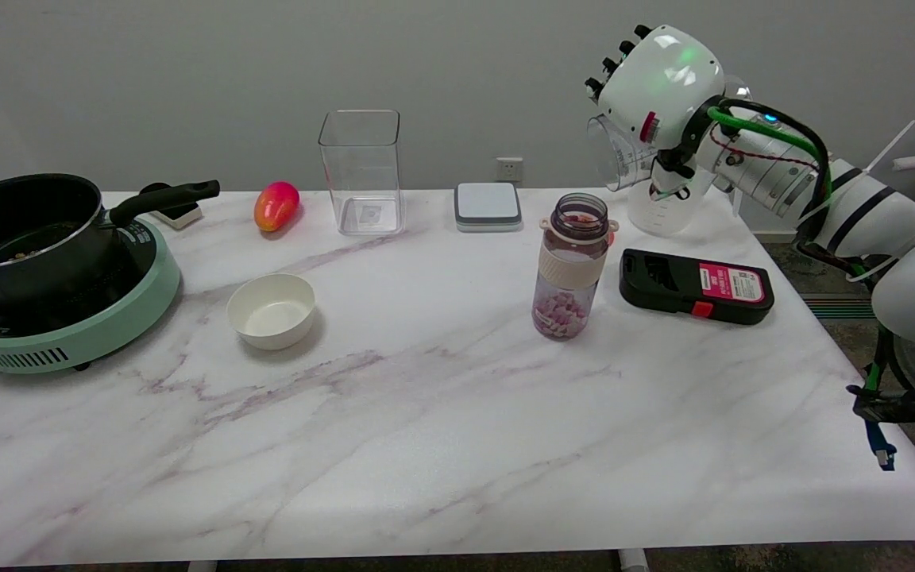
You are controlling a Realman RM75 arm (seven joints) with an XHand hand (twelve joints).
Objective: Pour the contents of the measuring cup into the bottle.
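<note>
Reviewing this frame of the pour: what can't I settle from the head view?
- Whether the measuring cup is empty: clear walls, partly covered by the right hand.
- The fingers' grip: hidden behind the hand's white back.
- What lies in the black pot: too dark.
- The print on the black-and-red case: too small.
- The bottle holds pink pieces; their kind is unclear.

Mint-green cooker (pixel 68 338), red-orange mango (pixel 276 205)

On the table (pixel 426 445), the pot (pixel 25 226) sits on the cooker (pixel 68 334) at the far left. Right of it lies the bowl (pixel 272 310), with the mango (pixel 276 205) and container (pixel 361 171) behind. The bottle (pixel 571 266) stands centre-right, the scale (pixel 488 206) behind it, the black case (pixel 696 286) just beside it on the right.
</note>
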